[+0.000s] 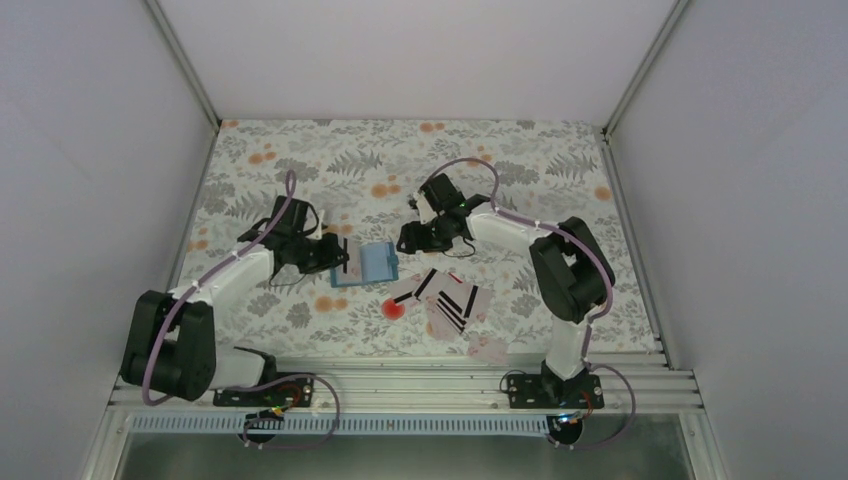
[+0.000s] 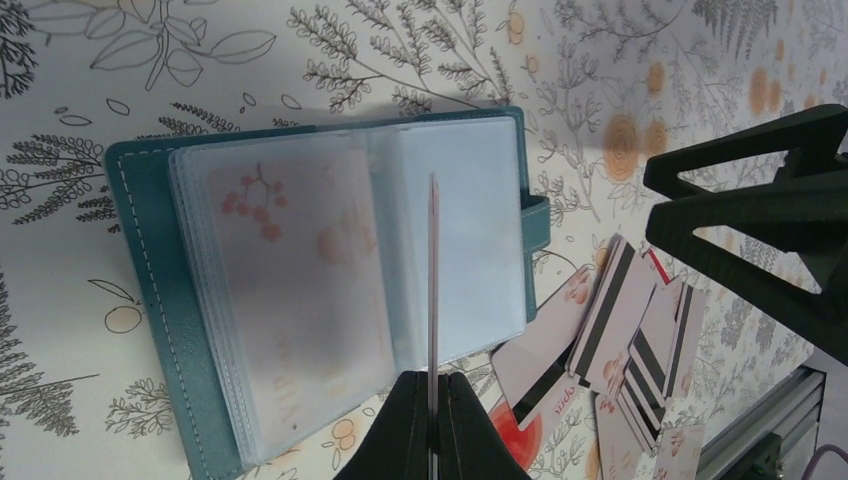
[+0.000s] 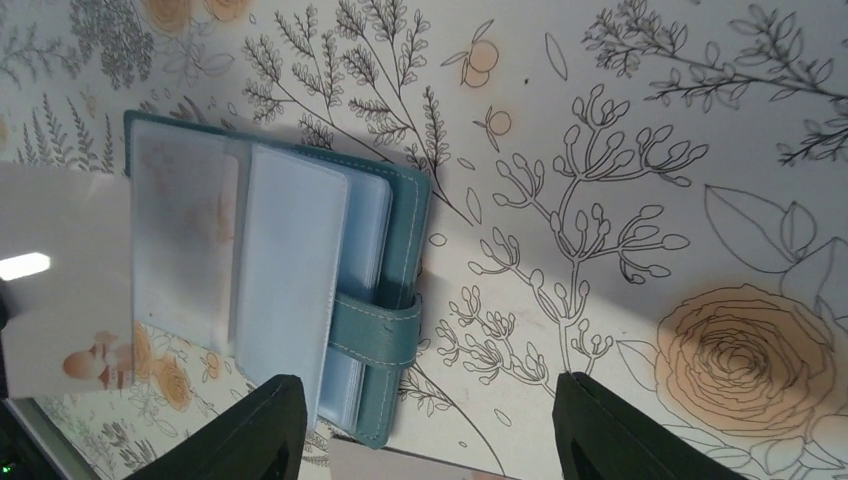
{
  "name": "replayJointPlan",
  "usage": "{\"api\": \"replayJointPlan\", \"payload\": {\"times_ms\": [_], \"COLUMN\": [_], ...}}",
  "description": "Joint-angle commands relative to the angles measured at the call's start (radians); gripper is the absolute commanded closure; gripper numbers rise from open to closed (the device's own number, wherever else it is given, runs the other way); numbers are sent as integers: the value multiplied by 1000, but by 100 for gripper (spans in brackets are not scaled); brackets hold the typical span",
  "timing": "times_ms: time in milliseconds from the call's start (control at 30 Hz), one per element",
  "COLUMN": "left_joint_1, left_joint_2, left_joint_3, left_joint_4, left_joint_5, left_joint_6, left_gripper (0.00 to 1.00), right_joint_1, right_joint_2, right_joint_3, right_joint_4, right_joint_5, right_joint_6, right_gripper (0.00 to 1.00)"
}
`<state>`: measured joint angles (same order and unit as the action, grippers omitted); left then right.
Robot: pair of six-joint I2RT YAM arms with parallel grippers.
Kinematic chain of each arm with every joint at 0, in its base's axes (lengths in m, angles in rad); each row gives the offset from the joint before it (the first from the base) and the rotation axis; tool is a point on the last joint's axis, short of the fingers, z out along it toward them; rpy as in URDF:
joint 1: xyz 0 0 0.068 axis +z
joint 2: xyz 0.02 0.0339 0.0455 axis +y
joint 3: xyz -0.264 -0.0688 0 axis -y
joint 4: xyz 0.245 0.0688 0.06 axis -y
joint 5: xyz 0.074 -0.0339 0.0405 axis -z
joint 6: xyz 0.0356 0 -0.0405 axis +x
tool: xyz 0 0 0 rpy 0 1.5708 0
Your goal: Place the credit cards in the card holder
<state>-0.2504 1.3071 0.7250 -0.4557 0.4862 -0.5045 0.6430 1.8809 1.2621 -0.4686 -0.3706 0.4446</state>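
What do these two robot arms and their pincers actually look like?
The left arm and right arm share white tubular links between bulky black joints, with a thin purple cable running along each. The left gripper and right gripper have matte black, wedge-shaped fingers. I see no markings.

plain white walls (image 1: 90, 150) round floral-print tabletop (image 1: 300, 150) w/ metal rail (image 1: 400, 385) at near edge.
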Motion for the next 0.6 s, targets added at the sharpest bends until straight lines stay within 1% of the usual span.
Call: {"api": "replayJointPlan", "payload": {"times_ms": [0,267,567], "left_joint_1": [13,17,18], "left_joint_2": [48,115,146], "left_joint_3": [-19,-58,-64], "left_joint_4": [76,174,200], "left_joint_5": [50,75,79], "left_joint_6": [21,2,0], "left_gripper": [98,98,98], "right_joint_1": [9,9,9], "right_joint_2": [4,32,70], "right_joint_3": [34,37,42], "right_joint_4": [-10,7,36], "right_joint_5": [-40,-92,-133], "right_joint_6": [-52,-54,-37], "right_gripper": [37,38,39]}}
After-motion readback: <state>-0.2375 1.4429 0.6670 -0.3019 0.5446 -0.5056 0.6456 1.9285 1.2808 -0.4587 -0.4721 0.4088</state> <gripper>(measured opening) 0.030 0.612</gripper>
